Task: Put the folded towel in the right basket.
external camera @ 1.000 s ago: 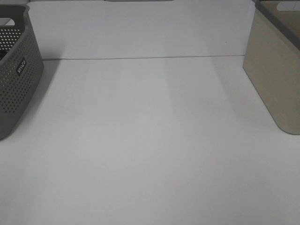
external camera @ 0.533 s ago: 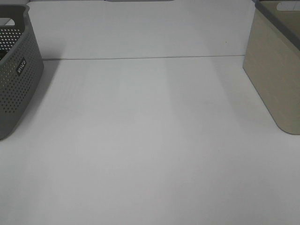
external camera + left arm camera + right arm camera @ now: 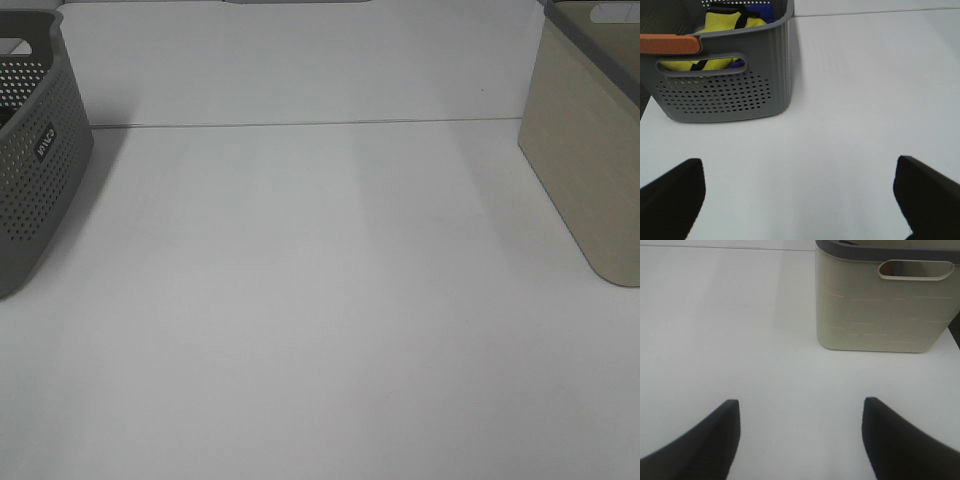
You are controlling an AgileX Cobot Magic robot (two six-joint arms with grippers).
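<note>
Checked overhead view against the two earlier ones: nothing moved, no arm entered. Judged as idle or start, no progress made on the task.

Noted table (image 3: 320, 300), white, bare between the baskets. Noted beige basket (image 3: 590, 170), well apart from grey basket (image 3: 35, 180), at the opposite table edge on the robot's right; taken as the target. Could see only part of its inside.

Looked into grey basket via left wrist view: held yellow cloth (image 3: 725, 25) with black trim, plus something blue (image 3: 762, 10) behind it. Spotted orange strip (image 3: 667, 44) on grey basket's near rim. Found no towel on the table outside grey basket. Guessed the yellow cloth was the folded towel, but could not confirm; fold not readable.

Left gripper (image 3: 800, 200): jaws spread wide, holding nothing, hovering over table just short of grey basket. Right gripper (image 3: 800, 435): jaws also apart and empty, far from grey basket, facing the beige one.

Expected next: reach into grey basket for the cloth, likely with left arm, then carry across or hand over.
</note>
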